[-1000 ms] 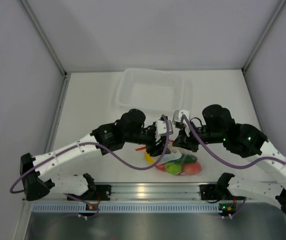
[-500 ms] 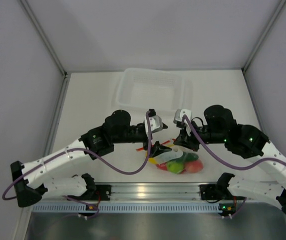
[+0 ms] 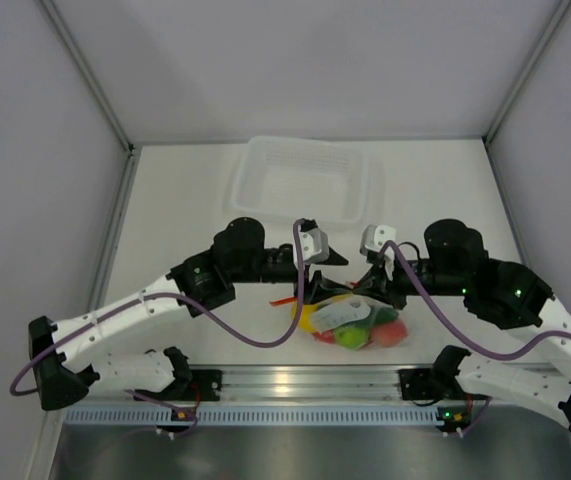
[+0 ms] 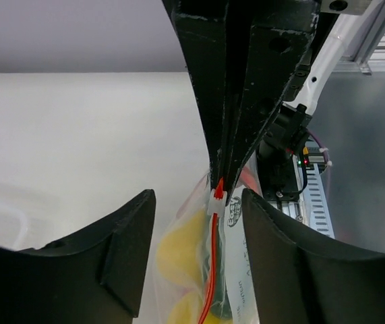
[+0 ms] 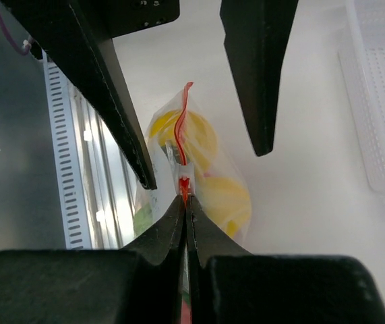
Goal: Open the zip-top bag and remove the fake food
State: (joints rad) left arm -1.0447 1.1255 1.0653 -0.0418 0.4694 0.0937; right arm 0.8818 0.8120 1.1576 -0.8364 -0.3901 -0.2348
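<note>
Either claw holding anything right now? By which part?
Right claw pinches the zip-top bag by its orange-red zip strip. Left claw is open, holding nothing.

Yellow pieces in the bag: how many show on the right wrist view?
2. One yellow piece lies at the far end of the zip-top bag, the other nearer, right of the right pincer clamped on the zip strip. Others may be hidden.

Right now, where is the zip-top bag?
Top view: the zip-top bag is front centre, nearer than the white basket, zip strip pinched by the right gripper.
</note>
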